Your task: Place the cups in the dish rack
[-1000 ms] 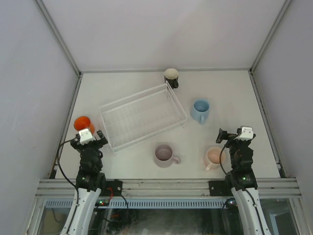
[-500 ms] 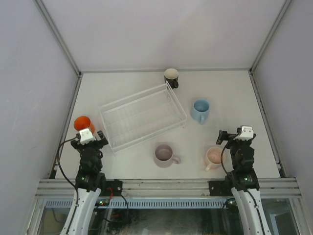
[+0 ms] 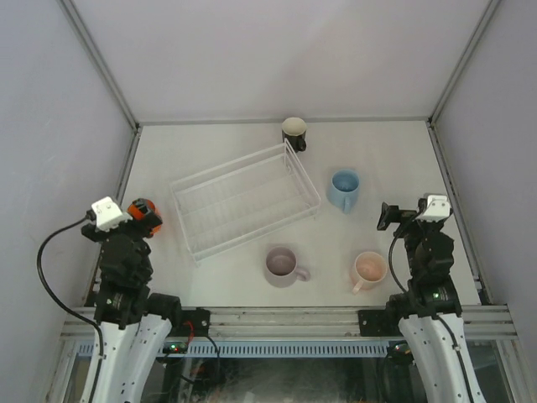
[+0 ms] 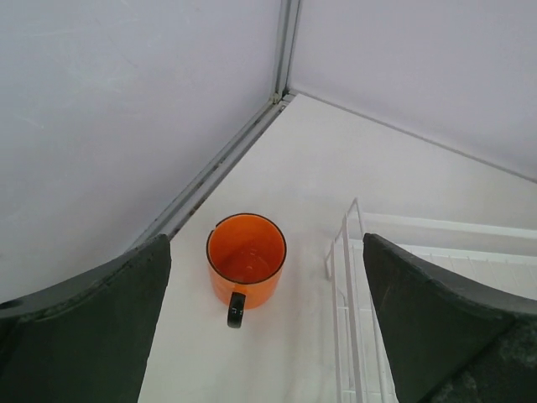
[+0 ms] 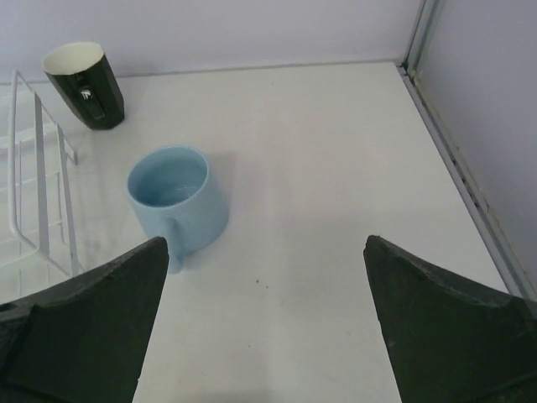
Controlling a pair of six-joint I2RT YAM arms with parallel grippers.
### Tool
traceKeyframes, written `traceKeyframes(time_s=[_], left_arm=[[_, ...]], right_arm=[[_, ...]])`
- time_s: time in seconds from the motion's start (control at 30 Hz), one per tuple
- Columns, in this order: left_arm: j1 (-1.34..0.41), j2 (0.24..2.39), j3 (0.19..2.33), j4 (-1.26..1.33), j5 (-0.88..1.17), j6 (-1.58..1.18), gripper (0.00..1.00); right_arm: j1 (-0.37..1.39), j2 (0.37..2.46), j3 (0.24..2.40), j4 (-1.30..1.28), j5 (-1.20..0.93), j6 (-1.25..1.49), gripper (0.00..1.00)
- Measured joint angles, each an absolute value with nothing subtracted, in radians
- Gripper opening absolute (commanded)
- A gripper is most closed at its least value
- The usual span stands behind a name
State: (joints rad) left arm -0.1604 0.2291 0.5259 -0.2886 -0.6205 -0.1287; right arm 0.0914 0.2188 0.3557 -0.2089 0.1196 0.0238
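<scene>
The orange cup stands upright by the left wall, its dark handle toward me, ahead of and between the fingers of my open left gripper, untouched. From above, that gripper partly covers the orange cup. The dish rack, white wire, lies askew mid-table and holds nothing; its corner shows in the left wrist view. My right gripper is open over bare table, the light blue cup ahead and to its left. The black cup, lilac cup and peach cup stand on the table.
Grey walls close in the table on the left, right and back, with metal rails along their feet. The black cup stands just behind the rack's far corner. The arm bases sit at the near edge.
My left arm has swung to the left and risen, so the orange cup now sits ahead of its fingers. The right arm has shifted slightly right. No cup has moved.
</scene>
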Motion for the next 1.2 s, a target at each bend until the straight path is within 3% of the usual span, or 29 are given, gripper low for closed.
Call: traceKeyframes(time_s=[0.37,0.57,0.83,1.03,1.2], left_arm=[[-0.146,0.556,0.839,-0.510,-0.701,-0.204,1.00],[0.094,0.841,1.023,-0.671,-0.506,-0.314,1.00],[0.192,0.961,1.029,-0.728,-0.383,-0.347,1.00],[0.423,1.119,1.047,-0.772,-0.263,-0.348,0.94],[0.537,1.098,1.021,-0.782,-0.195,-0.347,0.90]], right_arm=[[0.071,0.628,0.779,-0.405,0.218,0.245,1.00],[0.045,0.664,0.844,-0.455,0.057,0.324,1.00],[0.050,0.809,0.914,-0.478,-0.182,0.415,1.00],[0.120,1.057,1.104,-0.526,-0.262,0.391,0.90],[0.141,1.071,1.116,-0.579,-0.315,0.384,0.87]])
